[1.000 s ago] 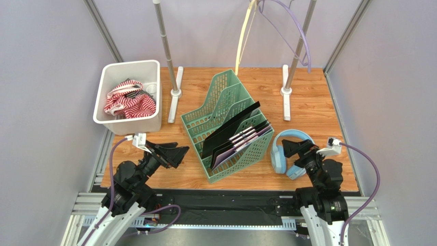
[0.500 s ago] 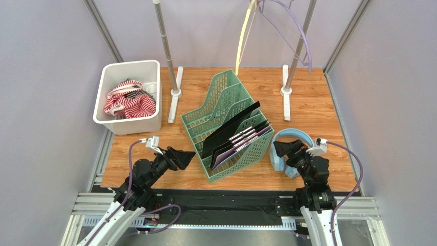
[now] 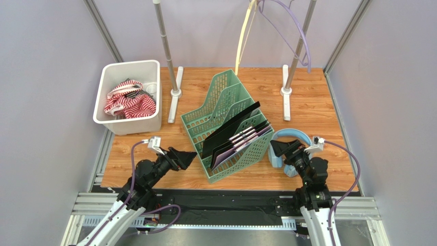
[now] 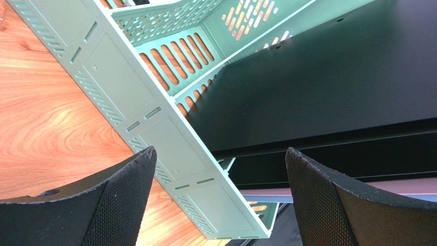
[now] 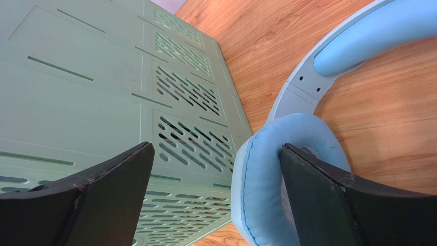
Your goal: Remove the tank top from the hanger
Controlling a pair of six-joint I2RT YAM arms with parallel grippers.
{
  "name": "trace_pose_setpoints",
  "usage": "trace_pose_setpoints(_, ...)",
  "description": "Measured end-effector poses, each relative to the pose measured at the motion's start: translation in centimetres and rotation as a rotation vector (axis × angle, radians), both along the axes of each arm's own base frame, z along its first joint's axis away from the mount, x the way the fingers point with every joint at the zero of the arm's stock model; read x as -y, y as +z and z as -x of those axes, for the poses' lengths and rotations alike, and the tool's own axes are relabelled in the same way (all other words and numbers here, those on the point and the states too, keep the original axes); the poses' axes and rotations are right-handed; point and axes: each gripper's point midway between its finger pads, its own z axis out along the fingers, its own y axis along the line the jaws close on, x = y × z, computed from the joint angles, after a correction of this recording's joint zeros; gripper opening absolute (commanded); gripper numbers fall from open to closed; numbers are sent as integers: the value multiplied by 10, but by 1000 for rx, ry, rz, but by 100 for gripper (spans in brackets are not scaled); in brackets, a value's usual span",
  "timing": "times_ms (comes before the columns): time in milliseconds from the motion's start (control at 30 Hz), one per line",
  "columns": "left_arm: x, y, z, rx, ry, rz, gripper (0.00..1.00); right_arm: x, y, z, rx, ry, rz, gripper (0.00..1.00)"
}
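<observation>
I am logging: red-striped tank top (image 3: 129,102) lying in white bin (image 3: 128,65), upper left; left gripper (image 3: 191,159) and right gripper (image 3: 274,147) sitting lower centre, fingers spread.

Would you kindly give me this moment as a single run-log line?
left tool: open, empty, by green file rack | right tool: open, empty, at blue headphones | striped tank top: in white bin

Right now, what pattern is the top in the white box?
Tank top: red-and-white stripes, best from top view.
</observation>
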Motion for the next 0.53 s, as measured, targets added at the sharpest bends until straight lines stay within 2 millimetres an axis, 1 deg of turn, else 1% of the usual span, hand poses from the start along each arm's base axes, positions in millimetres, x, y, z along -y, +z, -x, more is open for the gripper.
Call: trace_pose_setpoints(533, 0, -2, 0, -6, 2, -4, 99, -2, 3, -1, 12, 9, -19, 100)
